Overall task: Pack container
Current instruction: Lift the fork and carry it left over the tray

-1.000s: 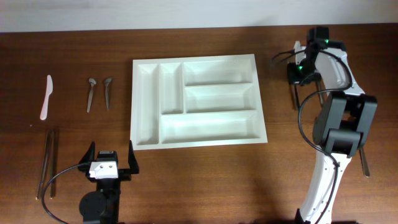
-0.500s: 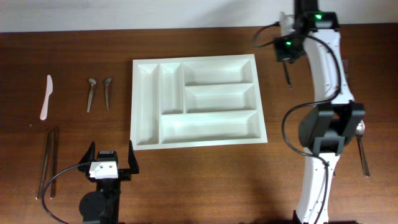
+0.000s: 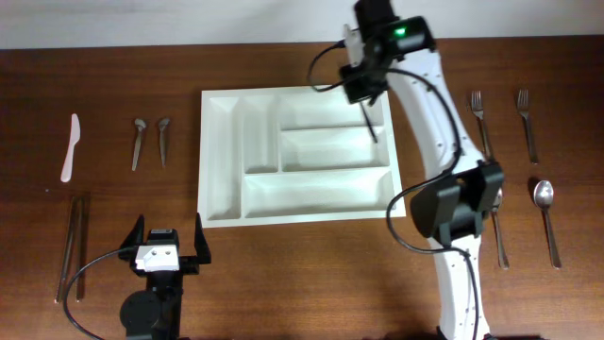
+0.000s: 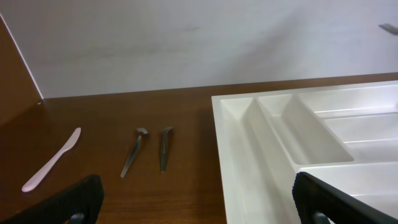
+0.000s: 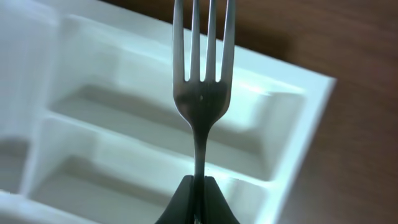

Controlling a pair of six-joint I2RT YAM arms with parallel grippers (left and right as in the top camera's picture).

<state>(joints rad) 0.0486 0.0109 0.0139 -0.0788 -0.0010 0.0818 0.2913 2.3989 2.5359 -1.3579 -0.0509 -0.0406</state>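
The white cutlery tray lies in the middle of the table, its five compartments empty; it also shows in the left wrist view and the right wrist view. My right gripper is shut on a metal fork, held above the tray's upper right compartments. In the right wrist view the fork points away with its tines up. My left gripper is open and empty near the front edge, left of the tray's front corner.
Left of the tray lie two small spoons, a white plastic knife and a pair of chopsticks. Right of it lie two forks, a spoon and a further utensil.
My right gripper has swung left with the fork, from beyond the tray's right side to above the tray's upper compartments. The left arm has not moved.
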